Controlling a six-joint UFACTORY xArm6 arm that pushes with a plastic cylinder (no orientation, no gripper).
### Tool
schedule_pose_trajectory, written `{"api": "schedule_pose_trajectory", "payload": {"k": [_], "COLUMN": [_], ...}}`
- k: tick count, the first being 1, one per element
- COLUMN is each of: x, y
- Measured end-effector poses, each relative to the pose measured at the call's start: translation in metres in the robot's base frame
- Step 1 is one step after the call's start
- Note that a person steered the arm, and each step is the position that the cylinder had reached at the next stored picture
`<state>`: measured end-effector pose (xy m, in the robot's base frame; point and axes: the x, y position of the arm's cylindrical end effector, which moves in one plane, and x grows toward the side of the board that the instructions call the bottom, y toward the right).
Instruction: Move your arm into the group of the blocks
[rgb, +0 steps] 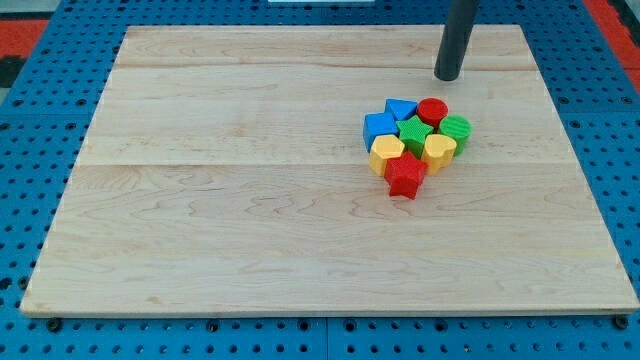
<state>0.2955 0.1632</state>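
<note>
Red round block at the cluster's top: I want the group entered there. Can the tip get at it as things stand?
Probably yes: my tip stands just above the red round block, with only bare board between them.

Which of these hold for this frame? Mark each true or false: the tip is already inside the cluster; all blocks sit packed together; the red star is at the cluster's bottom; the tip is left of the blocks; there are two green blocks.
1. My tip is inside the cluster. False: it stands just above it, apart from the red cylinder.
2. All blocks sit packed together. True.
3. The red star is at the cluster's bottom. True.
4. The tip is at the view's left of the blocks. False: it is toward the view's top, slightly right.
5. There are two green blocks. True: the green star and green cylinder.
</note>
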Motion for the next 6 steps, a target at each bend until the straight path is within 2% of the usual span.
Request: {"api": "schedule_pose_trajectory", "payload": {"k": [1, 3, 4, 5, 6], "x": [0.000, -0.001, 0.037, 0.078, 0.108], "y": [0.006, 0.102, 0.138, 0.122, 0.080]}}
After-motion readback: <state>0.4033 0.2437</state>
